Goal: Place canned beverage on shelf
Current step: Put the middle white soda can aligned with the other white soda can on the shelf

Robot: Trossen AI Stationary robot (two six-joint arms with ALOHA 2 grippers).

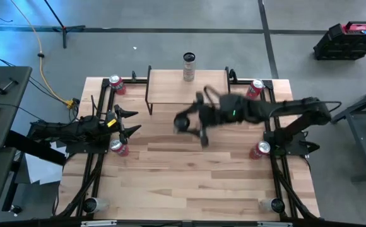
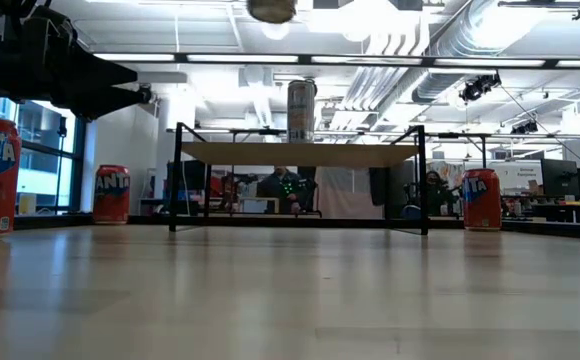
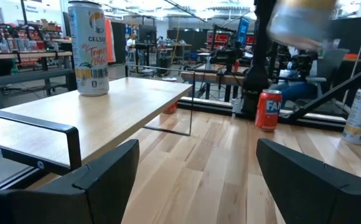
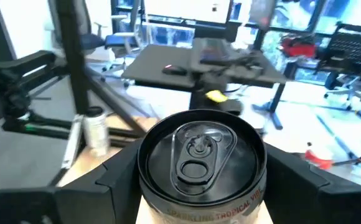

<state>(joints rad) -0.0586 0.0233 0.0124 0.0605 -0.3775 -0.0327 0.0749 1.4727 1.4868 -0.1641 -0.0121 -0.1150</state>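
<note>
Right gripper: we find the right gripper [image 1: 192, 126] over the middle of the table, just in front of the shelf's front edge, its jaws pinching a canned beverage [image 4: 200, 163] by the sides, top up.
Left gripper: the left gripper [image 1: 131, 121] waits near the table's left edge with its fingers [image 3: 99, 180] spread wide and nothing between them.
Task item location: the held can is off the table and not yet on the shelf [image 1: 186, 88], which stands at the middle of the table's far edge.
Handling, our judgement: we rate the can rigid if full, moderately heavy, with a smooth and slippery metal wall that dents under excess force.
Grip point, our judgement: we advise holding at mid-height across the round body, as it is held, and keeping it upright.
Placement risk: a tall can [image 1: 188, 66] already stands at the shelf's far edge; we advise setting down well apart from it.
Count, red cans: four red cans, two along each side of the table, at the far corner and midway, first at the far left [image 1: 116, 84].
Count, pale cans: two at the table's near corners, first at the near left [image 1: 90, 205].
Count, shelves: one.
Count, arms: two.
</note>
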